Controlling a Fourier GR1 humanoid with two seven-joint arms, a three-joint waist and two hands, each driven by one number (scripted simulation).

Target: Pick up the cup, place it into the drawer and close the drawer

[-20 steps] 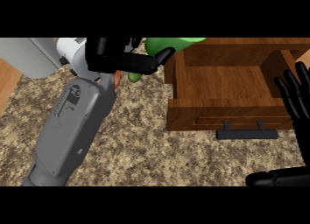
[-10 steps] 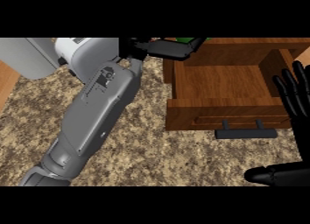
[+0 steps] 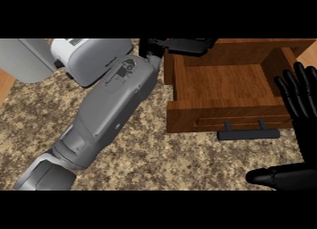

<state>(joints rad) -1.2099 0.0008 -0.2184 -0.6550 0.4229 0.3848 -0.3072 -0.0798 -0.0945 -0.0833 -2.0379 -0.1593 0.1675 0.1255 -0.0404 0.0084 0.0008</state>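
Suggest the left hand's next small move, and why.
Probably shift the left hand slightly rightward and toward the robot, until it is over the floor of the drawer. The hand sits over the open drawer's back-left rim, not its inside. The cup is not visible, so I cannot confirm it is held.

We see the drawer (image 3: pixel 224 85) open at upper rt of the counter (image 3: pixel 161 165), handle (image 3: pixel 248 134) on its near side. Our left forearm (image 3: pixel 108 116) runs from lower left up to the drawer's far-left corner, w/ the left hand (image 3: pixel 181 45) there. Right hand (image 3: pixel 306 103) sits at rt edge, just beside the drawer.
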